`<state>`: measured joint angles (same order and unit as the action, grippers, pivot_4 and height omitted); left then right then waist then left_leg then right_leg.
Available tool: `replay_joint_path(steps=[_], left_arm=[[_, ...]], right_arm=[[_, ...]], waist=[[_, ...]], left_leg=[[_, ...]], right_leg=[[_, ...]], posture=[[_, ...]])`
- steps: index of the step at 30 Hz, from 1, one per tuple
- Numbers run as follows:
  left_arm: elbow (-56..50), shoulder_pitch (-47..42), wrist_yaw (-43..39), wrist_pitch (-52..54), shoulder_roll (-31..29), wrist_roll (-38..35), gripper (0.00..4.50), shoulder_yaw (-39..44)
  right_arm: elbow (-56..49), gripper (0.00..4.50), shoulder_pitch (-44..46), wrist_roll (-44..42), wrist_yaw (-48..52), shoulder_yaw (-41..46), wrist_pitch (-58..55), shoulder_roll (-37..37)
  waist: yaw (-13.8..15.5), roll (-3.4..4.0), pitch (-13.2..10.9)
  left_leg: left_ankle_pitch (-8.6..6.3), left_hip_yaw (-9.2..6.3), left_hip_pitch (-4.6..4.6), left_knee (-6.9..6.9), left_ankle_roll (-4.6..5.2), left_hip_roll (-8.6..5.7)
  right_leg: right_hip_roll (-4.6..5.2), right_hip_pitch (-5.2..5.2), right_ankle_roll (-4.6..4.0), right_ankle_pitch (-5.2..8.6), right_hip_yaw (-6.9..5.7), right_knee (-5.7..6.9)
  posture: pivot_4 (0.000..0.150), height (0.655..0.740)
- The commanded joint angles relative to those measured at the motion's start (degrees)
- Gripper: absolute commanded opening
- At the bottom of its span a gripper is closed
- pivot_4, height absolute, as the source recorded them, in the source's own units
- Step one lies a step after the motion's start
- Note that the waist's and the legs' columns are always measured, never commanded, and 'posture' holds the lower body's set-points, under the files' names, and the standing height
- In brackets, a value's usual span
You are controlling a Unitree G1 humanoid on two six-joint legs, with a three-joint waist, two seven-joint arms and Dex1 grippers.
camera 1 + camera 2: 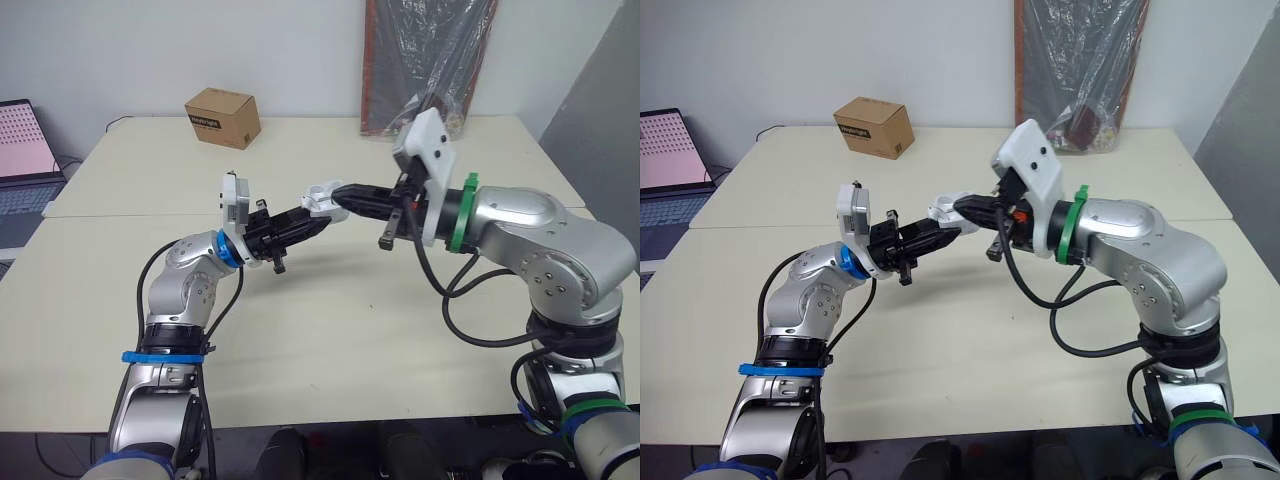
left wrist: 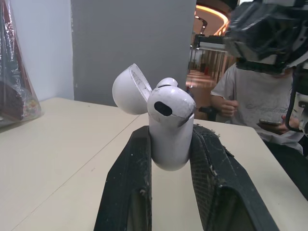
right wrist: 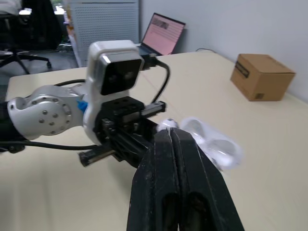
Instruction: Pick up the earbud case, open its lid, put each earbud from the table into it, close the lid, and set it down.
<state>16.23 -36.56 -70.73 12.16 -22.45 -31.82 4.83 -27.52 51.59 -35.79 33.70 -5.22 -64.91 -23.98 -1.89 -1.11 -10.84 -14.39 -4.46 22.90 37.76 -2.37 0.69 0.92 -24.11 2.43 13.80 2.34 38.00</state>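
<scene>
Left gripper (image 1: 312,218) pinches the case (image 2: 169,139) between its fingers, above the table (image 1: 330,340). Lid (image 2: 129,90) is open; two earbuds sit inside. Right gripper (image 3: 166,137) has its fingers pressed together, tip at the case. Box (image 1: 222,117) stands at the far edge.

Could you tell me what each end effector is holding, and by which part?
The left end effector grips the case by its lower body, lid open. The right end effector is shut, nothing visible in it.
</scene>
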Motion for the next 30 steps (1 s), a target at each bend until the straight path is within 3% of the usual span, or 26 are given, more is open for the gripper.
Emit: replay_joint_path(steps=[1, 15, 30], left_arm=[[0.0, -1.5, 0.1, -2.2, 0.6, 1.0, 0.72, -0.2], [-0.5, -2.6, 0.5, -2.2, 2.2, 0.9, 0.72, -0.1], [-1.2, -1.8, 0.6, -2.0, 1.4, 0.7, 0.72, 0.5]], right_arm=[[0.9, 0.03, 2.8, -1.2, -0.7, -1.1, -1.7, 1.4], [5.5, 0.03, 4.6, 4.8, -6.3, -7.7, -2.1, 4.1], [6.2, 0.03, 3.9, 6.6, -7.7, -5.4, -3.2, 3.4]], waist=[[0.0, 0.0, 0.0], [0.0, 0.0, 0.0], [0.0, 0.0, 0.0]], left_leg=[[0.0, 0.0, 0.0, 0.0, 0.0, 0.0], [0.0, 0.0, 0.01, -0.01, 0.0, 0.0], [0.0, 0.0, 0.02, -0.01, 0.0, 0.0]], right_leg=[[0.0, 0.0, 0.0, 0.0, 0.0, 0.0], [0.0, -0.02, -0.11, -0.06, -0.01, 0.0], [0.0, -0.02, -0.11, -0.07, -0.01, 0.0]], posture=[[0.15, 0.74], [0.15, 0.74], [0.15, 0.74]])
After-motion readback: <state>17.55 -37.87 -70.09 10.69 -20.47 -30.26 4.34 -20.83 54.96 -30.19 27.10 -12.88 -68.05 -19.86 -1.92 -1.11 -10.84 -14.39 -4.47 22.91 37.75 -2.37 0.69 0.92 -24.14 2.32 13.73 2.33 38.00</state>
